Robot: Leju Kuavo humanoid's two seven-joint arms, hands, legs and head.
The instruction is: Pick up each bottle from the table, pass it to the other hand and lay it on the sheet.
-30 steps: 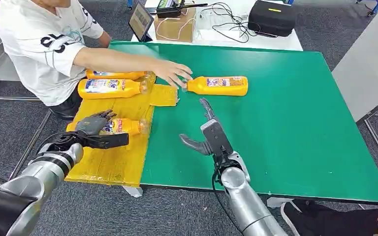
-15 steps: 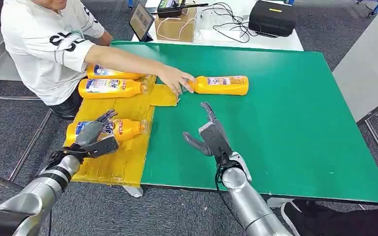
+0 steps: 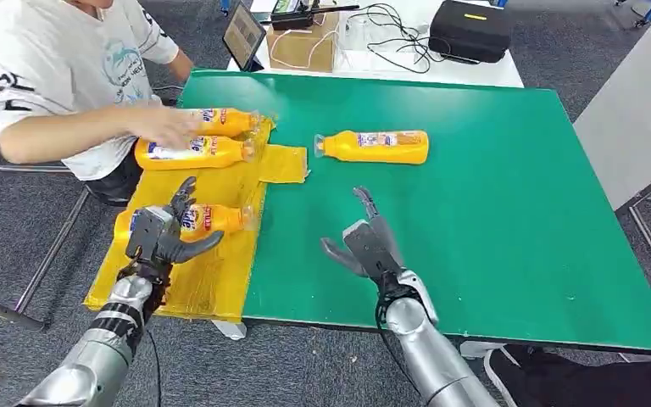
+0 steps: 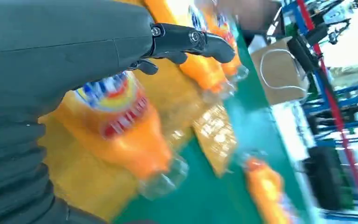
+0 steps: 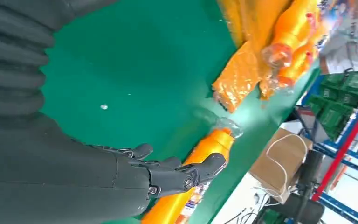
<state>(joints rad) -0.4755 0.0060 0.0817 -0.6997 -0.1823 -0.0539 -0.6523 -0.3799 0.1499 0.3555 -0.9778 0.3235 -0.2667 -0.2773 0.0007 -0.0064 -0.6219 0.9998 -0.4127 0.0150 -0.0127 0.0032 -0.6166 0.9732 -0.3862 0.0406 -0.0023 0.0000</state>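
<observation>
One orange bottle (image 3: 373,146) lies on its side on the green table (image 3: 492,229), cap toward the yellow sheet (image 3: 212,275). Three more orange bottles lie on the sheet: a far one (image 3: 225,121), a middle one (image 3: 188,151) and a near one (image 3: 206,219). My left hand (image 3: 163,234) hovers at the base end of the near bottle (image 4: 121,126), fingers (image 4: 191,41) spread and holding nothing. My right hand (image 3: 366,246) is open above bare table, well short of the lone bottle (image 5: 200,168), which lies beyond its fingertips (image 5: 209,164).
A person in a white shirt (image 3: 59,68) sits at the table's left, one hand (image 3: 165,127) on the far bottle on the sheet. A cardboard box (image 3: 303,42), a tablet (image 3: 242,36), cables and a black case (image 3: 470,30) stand behind the table. A white surface (image 3: 636,110) lies to the right.
The person's arm drew back from the lone bottle to the far bottle on the sheet. My left hand rose and turned over the near bottle with fingers still open; my right hand eased back slightly.
</observation>
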